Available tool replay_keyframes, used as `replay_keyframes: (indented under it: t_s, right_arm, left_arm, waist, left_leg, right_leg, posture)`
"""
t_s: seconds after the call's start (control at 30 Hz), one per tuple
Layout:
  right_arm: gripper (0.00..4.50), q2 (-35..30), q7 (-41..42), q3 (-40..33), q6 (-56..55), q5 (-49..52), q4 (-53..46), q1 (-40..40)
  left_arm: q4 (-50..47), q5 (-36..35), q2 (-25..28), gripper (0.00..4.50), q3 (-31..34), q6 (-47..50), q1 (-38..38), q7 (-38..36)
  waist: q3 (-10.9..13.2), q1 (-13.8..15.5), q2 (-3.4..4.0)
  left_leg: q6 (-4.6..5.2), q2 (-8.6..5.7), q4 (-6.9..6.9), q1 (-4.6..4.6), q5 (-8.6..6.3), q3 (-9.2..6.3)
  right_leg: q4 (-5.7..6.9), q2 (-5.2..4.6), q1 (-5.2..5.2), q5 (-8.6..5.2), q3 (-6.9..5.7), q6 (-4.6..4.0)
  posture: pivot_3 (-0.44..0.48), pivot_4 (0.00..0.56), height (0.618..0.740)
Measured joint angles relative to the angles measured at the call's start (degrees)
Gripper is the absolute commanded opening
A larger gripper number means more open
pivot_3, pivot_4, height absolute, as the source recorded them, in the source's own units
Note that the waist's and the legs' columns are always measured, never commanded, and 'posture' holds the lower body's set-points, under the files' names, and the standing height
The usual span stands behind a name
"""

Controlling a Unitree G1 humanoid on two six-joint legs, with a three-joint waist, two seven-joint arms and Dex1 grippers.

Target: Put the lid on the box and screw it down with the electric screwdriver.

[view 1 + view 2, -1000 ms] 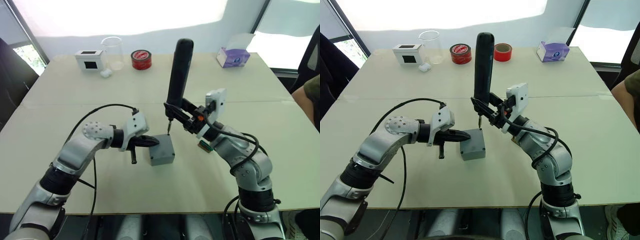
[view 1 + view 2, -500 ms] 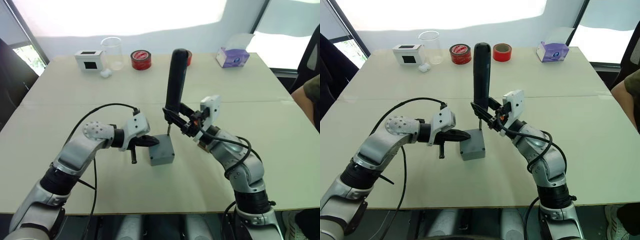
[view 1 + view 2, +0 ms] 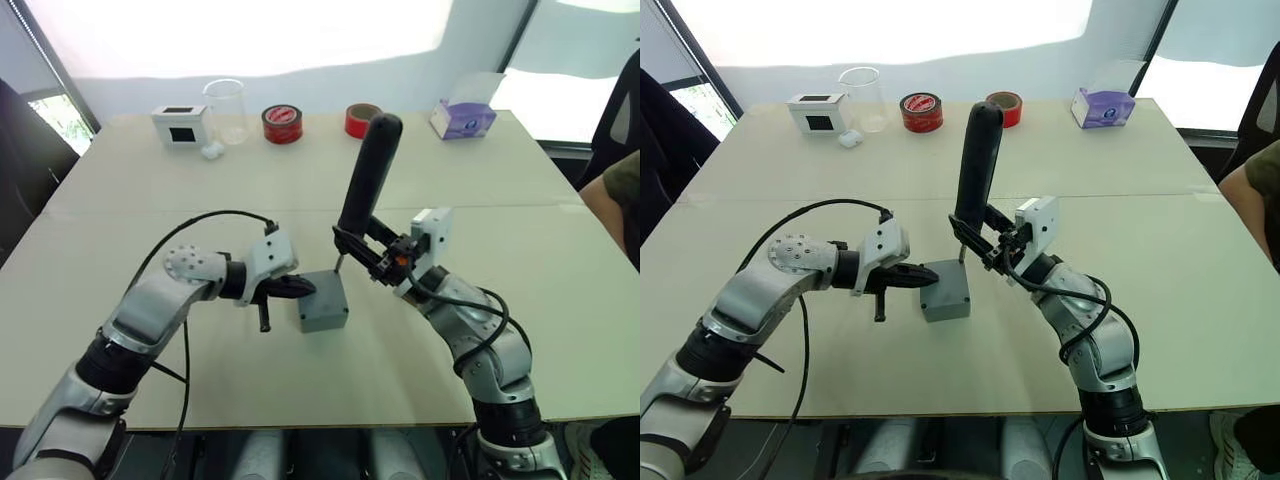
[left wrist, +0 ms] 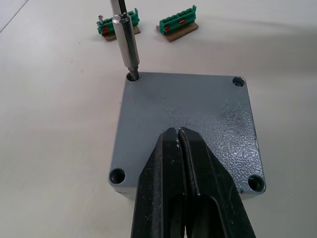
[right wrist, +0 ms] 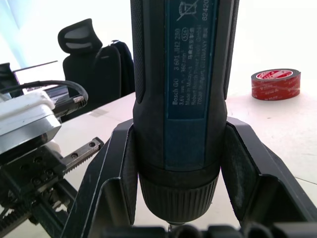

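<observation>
- 1 electric screwdriver [image 3: 366,170], clamped between right gripper [image 3: 368,255] fingers, tilted w/ top leaning away; bit tip sits in 1 corner hole of the lid [image 4: 188,119].
- 1 lid on 1 box [image 3: 324,303], directly under the bit; 4 corner holes, 3 bare.
- Left gripper [image 4: 181,148] fingers pressed together, holding nothing, tips resting on lid, opposite side from driver.
- 2 green pieces [image 4: 177,26] on table [image 3: 150,200], just beyond the bit.
- Far behind driver: 2 red tape rolls [image 3: 283,120], 1 clear beaker [image 3: 225,108], 1 white box [image 3: 180,123], 1 tissue box [image 3: 463,115].
</observation>
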Motion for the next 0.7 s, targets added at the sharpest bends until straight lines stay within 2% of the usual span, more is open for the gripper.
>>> replay_keyframes:
  t_s: [0.27,0.7]
  right_arm:
    - [1.74,-3.1,1.0,3.7,-1.1,-4.7,-0.4,-1.1]
    - [1.74,-3.0,0.3,3.7,2.0,-4.5,-0.4,-1.8]
  left_arm:
    - [0.4,0.7,0.0,0.0,-0.1,-0.4,0.2,-0.6]
    - [0.1,1.1,0.0,0.0,-0.1,-0.4,1.3,-0.5]
  waist:
    - [-0.5,0.1,-0.13]
    - [-1.3,0.1,-0.28]
  left_leg:
    - [0.0,0.0,-0.02,0.01,0.0,-0.02]
    - [0.01,0.01,-0.15,0.11,-0.02,-0.05]
  right_leg:
    - [-0.02,0.0,0.03,-0.02,-0.01,-0.03]
    - [-0.09,-0.03,0.1,-0.06,-0.01,-0.1]
  posture:
    - [0.0,0.15,0.74]
    - [0.0,0.15,0.74]
